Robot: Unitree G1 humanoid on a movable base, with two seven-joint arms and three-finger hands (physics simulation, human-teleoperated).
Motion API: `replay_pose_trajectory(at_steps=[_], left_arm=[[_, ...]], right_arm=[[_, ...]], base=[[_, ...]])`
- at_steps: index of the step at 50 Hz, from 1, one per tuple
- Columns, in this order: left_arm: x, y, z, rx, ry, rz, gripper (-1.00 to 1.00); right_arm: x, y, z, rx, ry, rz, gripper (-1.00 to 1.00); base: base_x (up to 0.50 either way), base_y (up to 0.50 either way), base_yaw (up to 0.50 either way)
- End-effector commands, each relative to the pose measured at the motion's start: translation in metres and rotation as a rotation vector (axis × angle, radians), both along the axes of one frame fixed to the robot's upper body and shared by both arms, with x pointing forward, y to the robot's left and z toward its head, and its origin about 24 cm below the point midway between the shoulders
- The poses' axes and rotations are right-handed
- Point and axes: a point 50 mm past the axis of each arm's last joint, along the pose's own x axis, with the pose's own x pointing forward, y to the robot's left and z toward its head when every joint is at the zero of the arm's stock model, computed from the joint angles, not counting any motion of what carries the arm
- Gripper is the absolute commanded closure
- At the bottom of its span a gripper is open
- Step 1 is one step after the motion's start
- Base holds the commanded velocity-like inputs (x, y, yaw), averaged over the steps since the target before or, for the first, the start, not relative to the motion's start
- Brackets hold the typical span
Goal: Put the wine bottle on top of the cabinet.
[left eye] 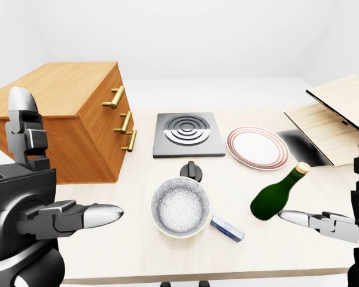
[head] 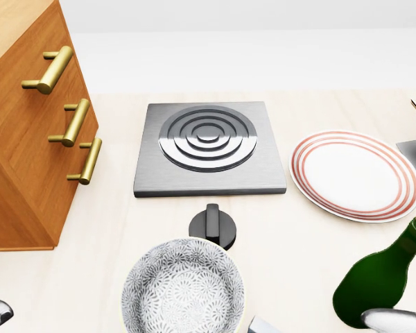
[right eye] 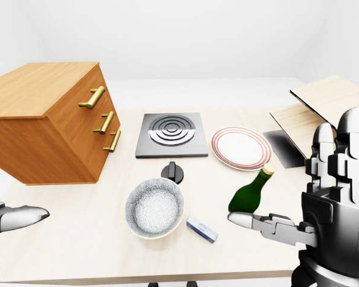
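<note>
The green wine bottle (left eye: pixel 276 198) with a cork leans tilted on the pale table (left eye: pixel 107 251), right of centre in the left-eye view; its body also shows in the head view's lower right corner (head: pixel 380 279). The wooden cabinet (left eye: pixel 69 122) with brass handles stands at the left, its flat top (left eye: pixel 63 86) bare. My right hand (right eye: pixel 290 191) is open, its thumb lying just below the bottle's base and its fingers raised to the bottle's right, not closed round it. My left hand (left eye: pixel 54 197) is open at the lower left, one finger up, near the cabinet's side.
A grey hob plate (head: pixel 208 146) and a black knob (head: pixel 213 225) sit mid-table. Below them is a patterned bowl (head: pixel 182 288). A red-ringed plate (head: pixel 356 173) lies above the bottle, with a small blue-white box (left eye: pixel 227 228) beside the bowl. Wooden boards (left eye: pixel 332 113) occupy the right.
</note>
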Motion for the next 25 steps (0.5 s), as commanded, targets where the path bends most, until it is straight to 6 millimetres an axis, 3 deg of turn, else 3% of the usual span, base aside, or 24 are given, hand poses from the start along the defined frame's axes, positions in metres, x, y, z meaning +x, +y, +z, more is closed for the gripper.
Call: replay_pose_trajectory(at_steps=[1, 25], left_arm=[[0.001, -0.003, -0.002, -0.006, 0.011, -0.008, -1.0], [0.0, -0.003, -0.004, 0.005, -0.005, 0.004, -1.0]], right_arm=[[0.007, -0.015, -0.021, 0.091, 0.08, -0.022, -1.0], [0.027, -0.04, -0.064, 0.23, 0.236, -0.053, -1.0]], base=[[0.0, 0.0, 0.0], [0.0, 0.0, 0.0]])
